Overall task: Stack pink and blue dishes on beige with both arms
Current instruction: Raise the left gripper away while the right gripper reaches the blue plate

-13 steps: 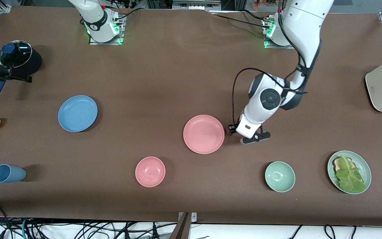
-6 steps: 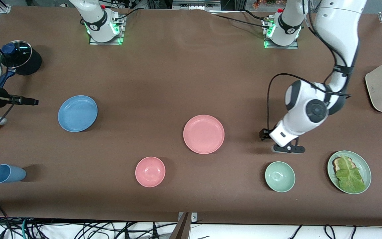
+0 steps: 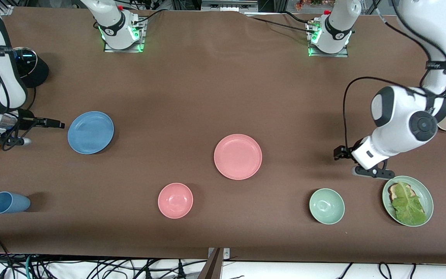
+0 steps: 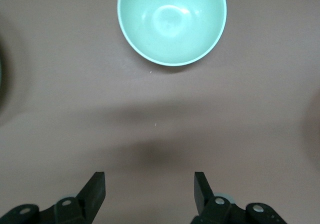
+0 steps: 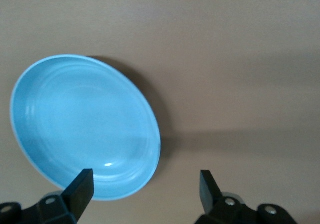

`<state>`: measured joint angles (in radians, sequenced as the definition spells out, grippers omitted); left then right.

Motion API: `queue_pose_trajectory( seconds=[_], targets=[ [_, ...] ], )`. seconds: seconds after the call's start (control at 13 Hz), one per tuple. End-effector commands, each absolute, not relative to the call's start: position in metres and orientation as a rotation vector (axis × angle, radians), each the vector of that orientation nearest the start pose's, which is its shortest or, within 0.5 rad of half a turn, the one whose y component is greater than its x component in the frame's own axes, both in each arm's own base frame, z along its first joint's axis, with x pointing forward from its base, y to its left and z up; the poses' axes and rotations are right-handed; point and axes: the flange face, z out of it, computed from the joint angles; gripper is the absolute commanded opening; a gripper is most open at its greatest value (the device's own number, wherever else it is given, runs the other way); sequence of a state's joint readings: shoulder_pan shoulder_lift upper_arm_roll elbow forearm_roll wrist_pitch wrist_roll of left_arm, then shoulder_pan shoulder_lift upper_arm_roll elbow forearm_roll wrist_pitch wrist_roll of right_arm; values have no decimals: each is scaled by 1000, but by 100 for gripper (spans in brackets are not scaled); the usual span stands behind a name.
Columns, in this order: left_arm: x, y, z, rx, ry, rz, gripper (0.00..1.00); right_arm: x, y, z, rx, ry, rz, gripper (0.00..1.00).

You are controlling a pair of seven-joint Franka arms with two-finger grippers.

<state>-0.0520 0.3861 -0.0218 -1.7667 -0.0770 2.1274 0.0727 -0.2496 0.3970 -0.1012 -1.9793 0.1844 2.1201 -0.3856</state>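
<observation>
From across the table the pink plate [image 3: 237, 156] lies mid-table and the blue plate [image 3: 90, 132] toward the right arm's end, with no beige plate anywhere on the brown table [image 3: 207, 97]. The right gripper [image 3: 33, 131] hangs beside the blue plate's rim, and only its wrist camera shows its fingers [image 5: 81, 186] spread apart and empty. The left gripper [image 3: 364, 164] hovers beside the lettuce plate [image 3: 426, 193]; its wrist view shows parted, empty fingers [image 4: 96, 189] and the green bowl [image 4: 171, 23].
</observation>
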Motion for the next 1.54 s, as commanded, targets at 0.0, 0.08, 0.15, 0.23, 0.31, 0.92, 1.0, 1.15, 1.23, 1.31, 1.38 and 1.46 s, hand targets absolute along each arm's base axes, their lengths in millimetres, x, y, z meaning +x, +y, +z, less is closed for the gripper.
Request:
queue_pose_trajectory(
  seconds=[0.0,0.08,0.15,0.23,0.31,0.92,1.0,1.15,1.23,1.31,1.38,1.46],
  targets=[
    [633,-39,404,-3191,184,82,83,542,-202,216,-2900,92,240,93],
    [631,-34,427,-3193,172,101,87,538,-203,200,-2879,90,222,90],
    [629,-33,445,-3193,170,126,97,538,-202,192,-2854,106,201,88],
    [628,-30,459,-3193,166,136,99,537,-200,184,-2820,149,197,85],
    [627,-27,468,-3190,162,143,99,537,-200,181,-2806,152,189,81],
    [595,6,537,-3191,78,119,100,534,-203,172,-2765,182,190,27],
    [593,5,542,-3191,80,107,100,535,-203,173,-2766,182,188,15],
    [590,6,559,-3191,87,70,100,535,-202,174,-2754,159,198,0],
    [587,6,568,-3192,87,45,100,537,-199,178,-2732,122,220,0],
    [582,6,579,-3193,88,18,100,542,-197,184,-2728,102,217,0],
    [579,4,586,-3197,91,1,100,548,-197,191,-2724,90,206,0],
    [572,1,595,-3197,97,8,100,550,-195,200,-2707,86,220,0]
  ],
)
